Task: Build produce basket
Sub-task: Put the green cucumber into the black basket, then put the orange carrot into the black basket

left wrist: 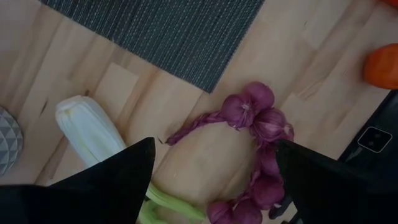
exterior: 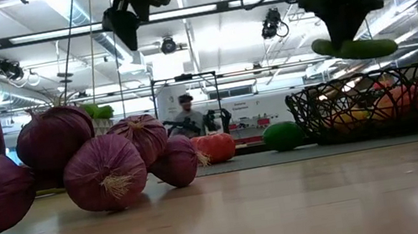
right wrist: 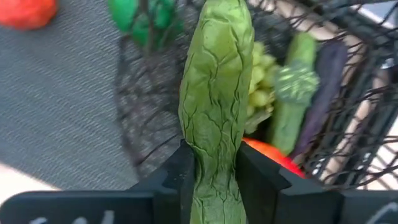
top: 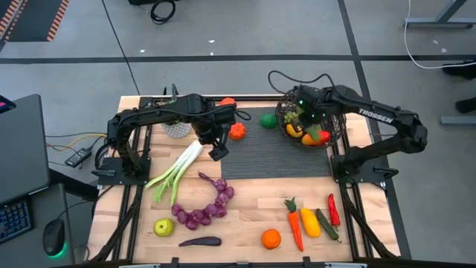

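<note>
From above we see the right gripper over the basket; the left gripper hangs above the leek. On the table lie one onion string, one orange and one carrot.

At table height, a green cucumber hangs above the basket.

The left wrist shows wide-open, empty jaws.

The right wrist shows jaws pinching the cucumber.

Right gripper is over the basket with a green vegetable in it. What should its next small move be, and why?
Probably lower a little and let go. The right gripper holds the wrinkled green vegetable between its fingers, directly above the basket, which already holds other produce. In the low view the vegetable hangs clear above the rim, so a short descent first should keep it from bouncing out. The left gripper waits open over the purple string.
</note>
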Controlling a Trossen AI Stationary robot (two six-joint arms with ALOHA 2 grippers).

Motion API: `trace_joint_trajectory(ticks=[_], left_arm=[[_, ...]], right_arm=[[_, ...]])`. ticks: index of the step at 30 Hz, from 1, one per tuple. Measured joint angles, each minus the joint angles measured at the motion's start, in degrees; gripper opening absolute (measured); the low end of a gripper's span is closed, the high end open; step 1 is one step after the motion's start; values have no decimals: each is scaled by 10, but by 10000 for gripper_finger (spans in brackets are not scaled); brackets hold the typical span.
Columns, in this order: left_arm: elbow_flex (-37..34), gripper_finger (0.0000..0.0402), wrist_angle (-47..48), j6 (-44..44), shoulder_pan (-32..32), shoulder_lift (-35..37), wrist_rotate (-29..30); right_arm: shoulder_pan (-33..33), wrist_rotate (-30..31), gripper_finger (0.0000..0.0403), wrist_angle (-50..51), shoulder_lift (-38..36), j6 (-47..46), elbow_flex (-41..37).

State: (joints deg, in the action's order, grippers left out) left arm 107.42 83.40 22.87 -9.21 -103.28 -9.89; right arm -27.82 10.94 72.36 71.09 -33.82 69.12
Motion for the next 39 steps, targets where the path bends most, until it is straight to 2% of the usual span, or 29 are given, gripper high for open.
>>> trace_joint_trajectory(ticks=[7, 13, 17, 22, 24, 32, 39], left_arm=[[0, 336, -3, -4, 4, 0, 0], [0, 337, -3, -10, 4, 0, 0], [0, 337, -19, -10, 6, 0, 0], [0, 337, -81, -7, 11, 0, 11], [0, 337, -104, 6, 12, 0, 16], [0, 337, -161, 64, 11, 0, 53], [0, 337, -168, 33, 11, 0, 52]], right_arm=[[-74, -29, 187, -1, 0, 42, 0], [-89, -71, 250, -1, 0, 53, 0], [-88, -131, 277, -2, 0, 34, 0], [-64, -257, 284, 20, 0, -22, 0], [-45, -286, 282, 49, 0, -38, 0], [56, -298, 278, 124, 0, -95, 0], [126, -281, 278, 111, 0, -156, 0]])
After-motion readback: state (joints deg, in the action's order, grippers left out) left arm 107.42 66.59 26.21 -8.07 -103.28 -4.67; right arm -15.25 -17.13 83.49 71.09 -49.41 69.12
